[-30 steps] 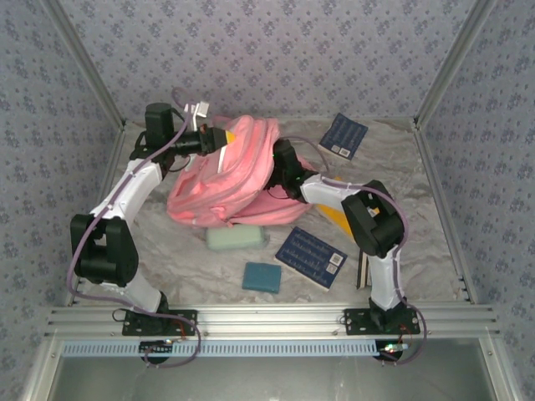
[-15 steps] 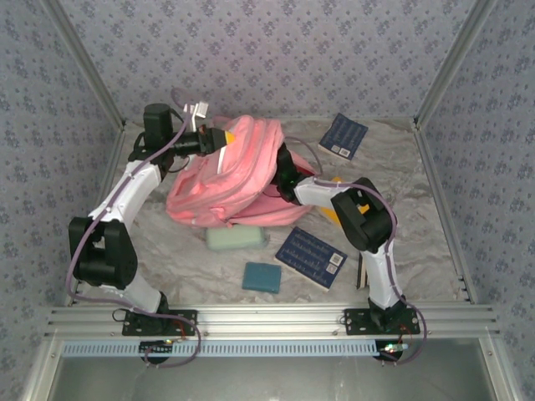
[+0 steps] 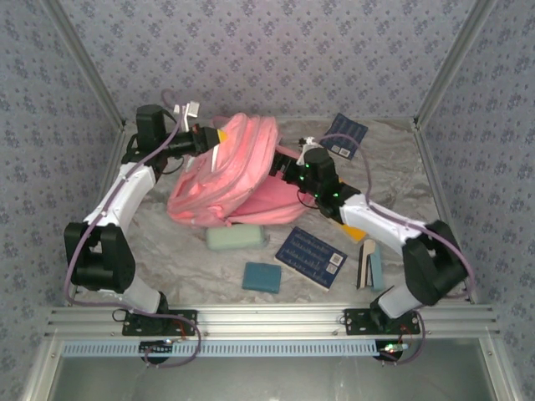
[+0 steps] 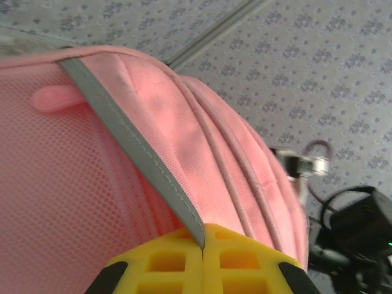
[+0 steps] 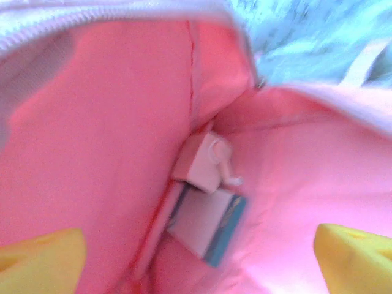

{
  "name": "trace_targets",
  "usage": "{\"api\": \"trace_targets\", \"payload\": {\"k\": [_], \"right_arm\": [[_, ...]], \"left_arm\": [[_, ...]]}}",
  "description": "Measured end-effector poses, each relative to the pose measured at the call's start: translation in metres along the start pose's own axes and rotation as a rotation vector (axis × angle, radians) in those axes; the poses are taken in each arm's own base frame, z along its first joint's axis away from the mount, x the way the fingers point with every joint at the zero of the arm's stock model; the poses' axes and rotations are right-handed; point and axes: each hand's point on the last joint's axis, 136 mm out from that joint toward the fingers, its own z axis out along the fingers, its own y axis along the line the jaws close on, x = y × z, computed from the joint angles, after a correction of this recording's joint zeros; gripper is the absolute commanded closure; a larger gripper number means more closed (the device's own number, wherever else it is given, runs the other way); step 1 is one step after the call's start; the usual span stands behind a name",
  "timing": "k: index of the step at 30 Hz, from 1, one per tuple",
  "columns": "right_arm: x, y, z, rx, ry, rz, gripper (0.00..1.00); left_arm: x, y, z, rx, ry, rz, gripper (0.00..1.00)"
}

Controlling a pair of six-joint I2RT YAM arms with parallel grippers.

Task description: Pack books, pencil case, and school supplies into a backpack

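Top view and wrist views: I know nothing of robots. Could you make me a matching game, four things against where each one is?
1 pencil case
2 pink boxy piece
3 left gripper
4 dark teal block

a inside the backpack
b on the table, left of the near navy book
c shut on the backpack's grey trim
d on the table, at the backpack's near edge

Pairs: 1-d, 2-a, 3-c, 4-b

Left arm and right arm: white links, black joint housings, lilac cables, green lights near the right wrist; yellow end effector fingers.
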Motion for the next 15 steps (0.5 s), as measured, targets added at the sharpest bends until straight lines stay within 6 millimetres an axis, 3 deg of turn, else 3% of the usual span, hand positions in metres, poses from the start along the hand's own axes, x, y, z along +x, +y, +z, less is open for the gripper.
{"api": "trace_targets", "payload": {"k": [4,8,11,15], "right_arm": [[-0.003,-0.028,-0.049,0.077,-0.095,-0.049,0.01],[-0.006,-0.058,-0.066,0.143,-0.100,-0.092,0.05],[0.014,-0.045,-0.066,0.106,-0.016,-0.173,0.12],[0.067,-0.006,-0.068,-0.008,0.200,-0.361,0.15]], "left_arm": [[-0.003,0.011,-0.002,-0.052,-0.022,-0.012,1.00],[0.002,0.023,-0.001,-0.122,-0.021,-0.036,1.00],[0.007,0.031,0.001,-0.165,-0.016,-0.055,1.00],[0.012,0.036,0.003,-0.203,-0.010,-0.071,1.00]]}}
